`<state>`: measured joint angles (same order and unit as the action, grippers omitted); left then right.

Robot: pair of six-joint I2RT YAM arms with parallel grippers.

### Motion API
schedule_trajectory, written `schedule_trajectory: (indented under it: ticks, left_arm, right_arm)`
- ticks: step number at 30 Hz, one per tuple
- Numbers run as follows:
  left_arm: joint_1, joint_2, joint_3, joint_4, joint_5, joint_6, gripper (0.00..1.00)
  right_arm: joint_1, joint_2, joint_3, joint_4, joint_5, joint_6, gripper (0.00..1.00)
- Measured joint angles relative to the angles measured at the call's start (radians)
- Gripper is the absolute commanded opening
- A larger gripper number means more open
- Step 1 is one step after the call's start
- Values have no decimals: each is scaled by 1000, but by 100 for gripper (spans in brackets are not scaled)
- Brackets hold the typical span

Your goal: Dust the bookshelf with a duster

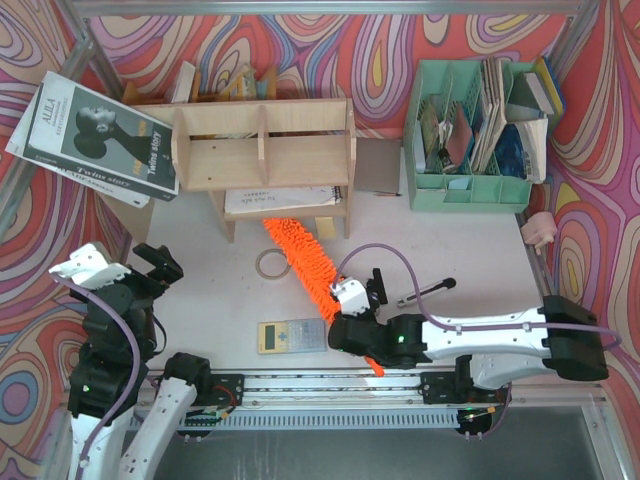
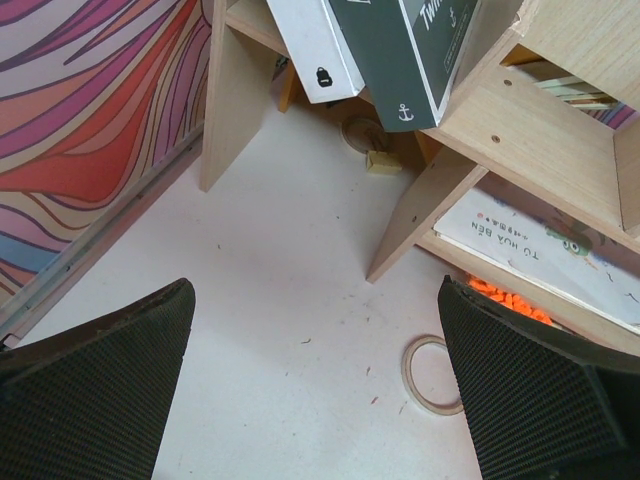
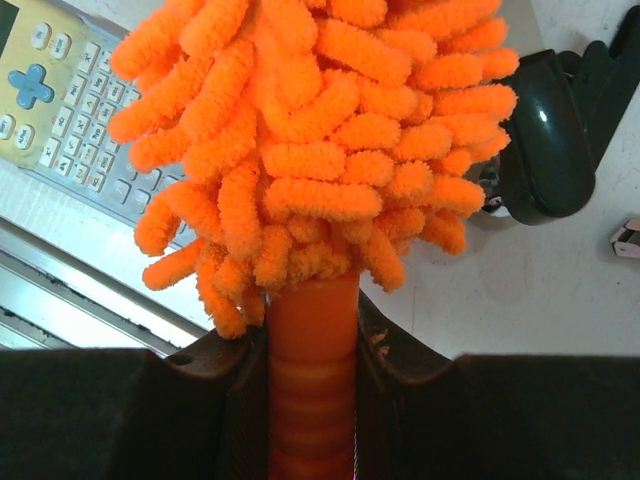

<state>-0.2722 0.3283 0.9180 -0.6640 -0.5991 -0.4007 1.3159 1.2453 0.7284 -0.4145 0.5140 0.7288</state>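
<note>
Clearly the right gripper (image 3: 312, 345) was clamped on the orange handle of the duster (image 1: 303, 255). Its fluffy head ran diagonally away from that grip, forward and leftward, with the tip just at the lower tier of the bookshelf (image 1: 265, 150). The left gripper (image 1: 152, 264), jaws spread and empty, hovered off by the shelf's left leg, so the sweep seemed the right arm's.

Bright, even light, soft shadows beneath the bookshelf (image 1: 300, 118), views mostly sharp.
</note>
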Motion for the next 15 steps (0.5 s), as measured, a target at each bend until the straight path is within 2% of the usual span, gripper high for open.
schedule_trajectory:
  ticks: [8,15]
  left_arm:
    - [0,0,0,0,0,0,99]
    - [0,0,0,0,0,0,98]
  right_arm:
    - [-2,112,50,107,-56,-102,0]
    - [-2,115,64,92,-51,-93,0]
